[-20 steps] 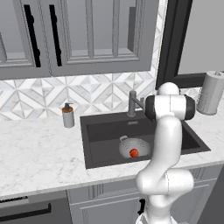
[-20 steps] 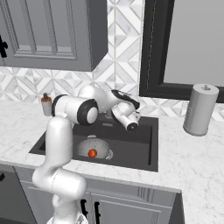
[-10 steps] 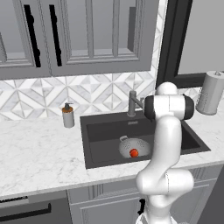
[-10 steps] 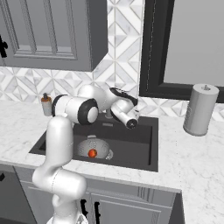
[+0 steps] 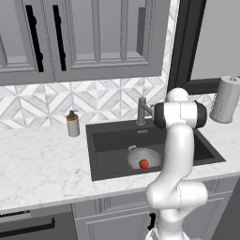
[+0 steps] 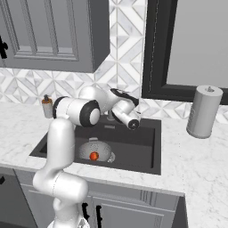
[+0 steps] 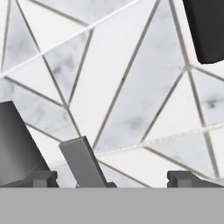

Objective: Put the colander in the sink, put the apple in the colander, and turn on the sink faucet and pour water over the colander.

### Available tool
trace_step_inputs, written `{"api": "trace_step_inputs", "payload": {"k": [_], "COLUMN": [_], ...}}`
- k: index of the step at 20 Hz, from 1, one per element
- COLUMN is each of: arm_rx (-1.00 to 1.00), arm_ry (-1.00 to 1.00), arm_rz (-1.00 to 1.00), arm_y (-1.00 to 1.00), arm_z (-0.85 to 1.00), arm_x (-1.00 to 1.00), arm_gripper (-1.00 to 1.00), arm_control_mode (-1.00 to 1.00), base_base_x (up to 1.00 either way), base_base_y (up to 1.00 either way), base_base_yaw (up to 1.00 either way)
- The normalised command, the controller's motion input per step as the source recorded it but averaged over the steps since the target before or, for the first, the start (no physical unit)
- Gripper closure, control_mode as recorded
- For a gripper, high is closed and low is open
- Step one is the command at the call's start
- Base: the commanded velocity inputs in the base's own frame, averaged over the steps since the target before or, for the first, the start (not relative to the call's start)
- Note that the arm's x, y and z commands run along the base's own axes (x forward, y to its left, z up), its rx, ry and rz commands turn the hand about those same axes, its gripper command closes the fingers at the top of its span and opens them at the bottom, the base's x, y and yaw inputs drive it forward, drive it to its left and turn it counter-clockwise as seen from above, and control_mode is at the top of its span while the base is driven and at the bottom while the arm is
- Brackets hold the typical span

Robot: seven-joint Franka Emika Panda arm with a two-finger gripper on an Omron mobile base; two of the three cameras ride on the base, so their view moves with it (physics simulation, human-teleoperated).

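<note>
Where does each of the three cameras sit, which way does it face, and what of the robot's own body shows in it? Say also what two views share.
Left base view: behind the arm's left, looking forward and down at the sink; white arm rises lower right.
Right base view: behind the arm's right, same sink; arm rises lower left, hand by the sink faucet.
Hand view: on the hand, facing backsplash tiles close up; open dark fingertips at bottom, faucet lever between.
Shared: both base views show the colander holding the apple.
</note>
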Motion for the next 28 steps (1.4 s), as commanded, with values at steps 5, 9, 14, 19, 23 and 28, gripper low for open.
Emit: {"api": "trace_step_inputs", "payload": {"k": [5, 9, 14, 19, 23, 28], "arm_rx": [0.0, 0.0, 0.0, 0.0, 0.0, 0.0], "arm_ry": [0.0, 0.0, 0.0, 0.0, 0.0, 0.0], "arm_rz": [0.0, 0.0, 0.0, 0.0, 0.0, 0.0], "arm_y": [0.07, 0.09, 0.15, 0.09, 0.03, 0.0], "arm_z": [-0.08, -0.01, -0.03, 0.0, 0.0, 0.0], "arm_x": [0.15, 0.06, 0.14, 0.24, 0.17, 0.06], "arm_gripper": [-1.0, -1.0, -1.0, -1.0, -1.0, -1.0], "arm_control_mode": [-1.0, -1.0, -1.0, -1.0, -1.0, -1.0], "base_base_x": [0.0, 0.0, 0.0, 0.0, 0.0, 0.0], "base_base_y": [0.0, 0.0, 0.0, 0.0, 0.0, 0.0], "base_base_yaw": [0.0, 0.0, 0.0, 0.0, 0.0, 0.0]}}
